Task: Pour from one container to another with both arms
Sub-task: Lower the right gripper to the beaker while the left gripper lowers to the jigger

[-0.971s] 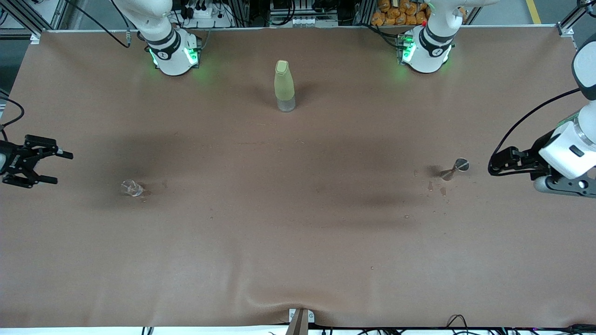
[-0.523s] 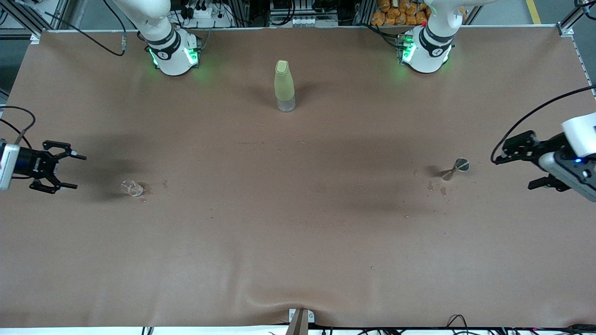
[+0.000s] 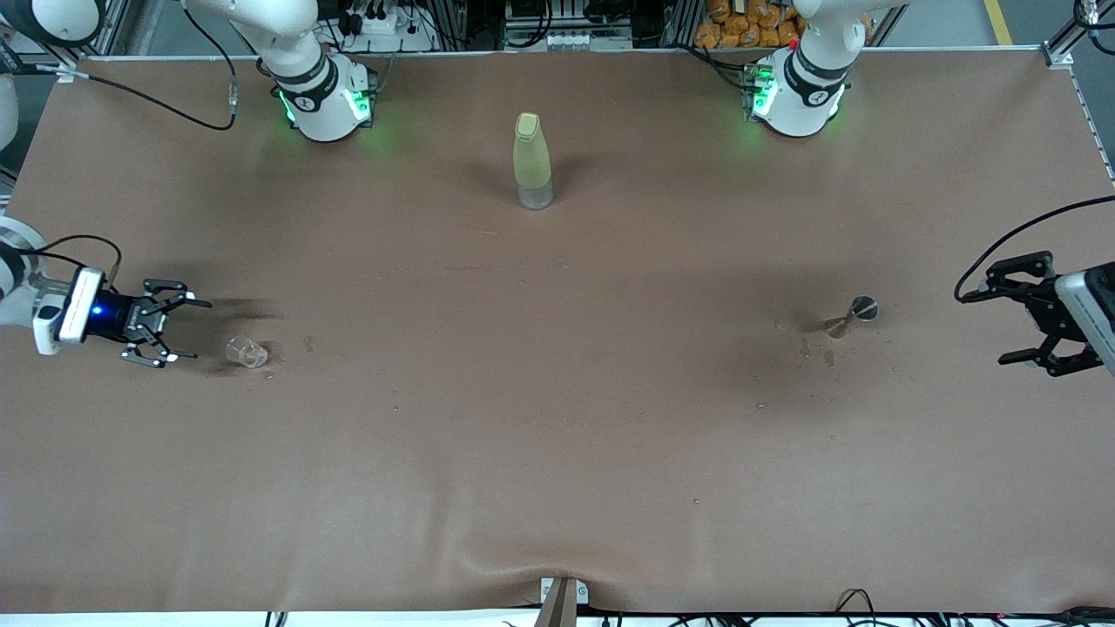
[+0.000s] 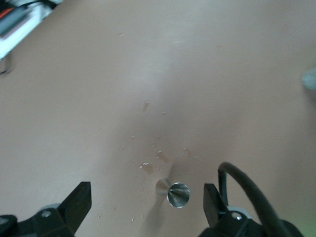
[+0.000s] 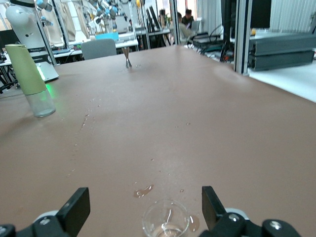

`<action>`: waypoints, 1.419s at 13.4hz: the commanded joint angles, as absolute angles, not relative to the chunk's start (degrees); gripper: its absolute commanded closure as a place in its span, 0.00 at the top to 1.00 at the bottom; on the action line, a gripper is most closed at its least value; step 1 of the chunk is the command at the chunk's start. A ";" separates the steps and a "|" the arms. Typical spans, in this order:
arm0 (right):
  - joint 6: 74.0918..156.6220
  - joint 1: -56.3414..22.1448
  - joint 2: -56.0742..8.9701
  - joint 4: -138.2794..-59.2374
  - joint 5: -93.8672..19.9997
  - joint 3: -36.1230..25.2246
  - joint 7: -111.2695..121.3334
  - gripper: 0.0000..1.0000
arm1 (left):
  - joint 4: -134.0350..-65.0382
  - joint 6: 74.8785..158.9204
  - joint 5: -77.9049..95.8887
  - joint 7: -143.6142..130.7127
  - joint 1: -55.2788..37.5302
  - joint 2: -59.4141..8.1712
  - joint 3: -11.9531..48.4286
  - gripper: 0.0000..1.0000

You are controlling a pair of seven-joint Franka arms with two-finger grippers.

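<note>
A small clear glass [image 3: 246, 352] stands toward the right arm's end of the table. My right gripper [image 3: 199, 330] is low beside it, open, pointing at it; in the right wrist view the glass [image 5: 167, 224] sits just ahead of the spread fingers [image 5: 74, 210] of that gripper [image 5: 143, 208]. A small metal jigger [image 3: 854, 313] stands toward the left arm's end. My left gripper [image 3: 980, 329] is open and apart from it, aimed its way; in the left wrist view the jigger [image 4: 175, 193] shows between the fingertips of the open gripper [image 4: 145, 202]. Neither gripper holds anything.
A tall yellow-green bottle [image 3: 532, 161] with a clear base stands mid-table, nearer the robots' bases; it also shows in the right wrist view as the bottle [image 5: 29, 79]. Wet spots [image 3: 814, 348] lie on the brown cloth [image 3: 557, 435] by the jigger, and a few by the glass.
Only the right gripper has come in from the table's end toward its vessel. The right one dropped low and close to the glass. The left one turned and moved slightly away from the jigger. Both stayed open.
</note>
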State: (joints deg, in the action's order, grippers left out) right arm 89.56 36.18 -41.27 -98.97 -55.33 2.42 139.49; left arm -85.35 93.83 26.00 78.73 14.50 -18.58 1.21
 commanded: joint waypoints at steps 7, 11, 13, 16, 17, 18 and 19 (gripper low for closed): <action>87.28 39.64 -52.55 -93.26 -62.31 3.34 147.38 1.00 | -85.87 83.24 37.08 111.69 22.58 -28.82 1.67 1.00; 87.28 39.20 -56.07 -91.50 -62.58 3.51 150.37 1.00 | -85.78 81.65 37.27 122.85 23.47 -34.09 1.76 1.00; 87.28 38.50 -56.25 -91.32 -62.67 3.52 150.56 0.99 | -85.87 81.56 37.27 127.68 23.73 -36.11 1.76 1.00; 87.36 37.80 -56.86 -91.32 -63.62 3.52 150.56 0.91 | -85.96 81.12 37.27 132.09 25.57 -39.89 1.76 1.00; 87.36 37.27 -56.95 -91.32 -63.89 3.52 150.64 0.91 | -86.39 81.12 37.27 132.80 25.75 -40.77 1.76 1.00; 87.36 36.92 -57.04 -91.32 -63.98 3.52 150.64 0.91 | -86.66 81.04 37.35 132.89 25.93 -41.83 1.76 1.00; 87.45 36.65 -57.30 -91.32 -63.98 3.52 150.64 0.91 | -86.66 81.04 38.05 132.98 26.01 -42.97 1.76 1.00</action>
